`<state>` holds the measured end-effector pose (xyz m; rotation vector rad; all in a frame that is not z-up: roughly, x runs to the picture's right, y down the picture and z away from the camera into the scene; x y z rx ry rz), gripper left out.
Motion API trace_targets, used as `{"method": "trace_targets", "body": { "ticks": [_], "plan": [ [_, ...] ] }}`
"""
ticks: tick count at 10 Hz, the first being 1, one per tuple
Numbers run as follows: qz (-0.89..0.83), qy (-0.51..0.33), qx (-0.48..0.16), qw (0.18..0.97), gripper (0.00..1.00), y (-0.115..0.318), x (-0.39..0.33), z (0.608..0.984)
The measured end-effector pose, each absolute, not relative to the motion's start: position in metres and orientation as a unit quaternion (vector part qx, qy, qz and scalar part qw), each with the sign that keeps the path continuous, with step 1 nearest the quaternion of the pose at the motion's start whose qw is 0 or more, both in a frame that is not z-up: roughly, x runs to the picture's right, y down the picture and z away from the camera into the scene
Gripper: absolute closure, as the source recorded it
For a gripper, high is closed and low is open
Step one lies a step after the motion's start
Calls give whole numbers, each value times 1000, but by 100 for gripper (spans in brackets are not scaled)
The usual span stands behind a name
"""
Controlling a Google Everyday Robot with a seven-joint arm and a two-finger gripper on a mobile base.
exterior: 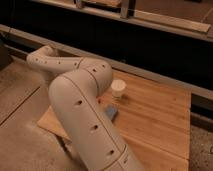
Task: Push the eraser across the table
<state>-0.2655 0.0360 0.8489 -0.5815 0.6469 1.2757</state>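
Note:
The table has a light brown plank-wood top and fills the middle and right of the camera view. My big white arm rises from the bottom, bends over the table's left part and reaches back to the left. The gripper is not in view; it is hidden behind the arm. The eraser is hidden. No red pen shows.
A small white cup stands upright on the table just right of the arm. A blue rectangular pad lies in front of the cup, partly covered by the arm. A dark wall with a light ledge runs behind the table. Concrete floor lies to the left.

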Motion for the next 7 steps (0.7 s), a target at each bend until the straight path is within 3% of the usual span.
{"method": "trace_targets", "body": {
  "ticks": [7],
  "plan": [
    [661,262,-199,674,35,23,-164,791]
  ]
}}
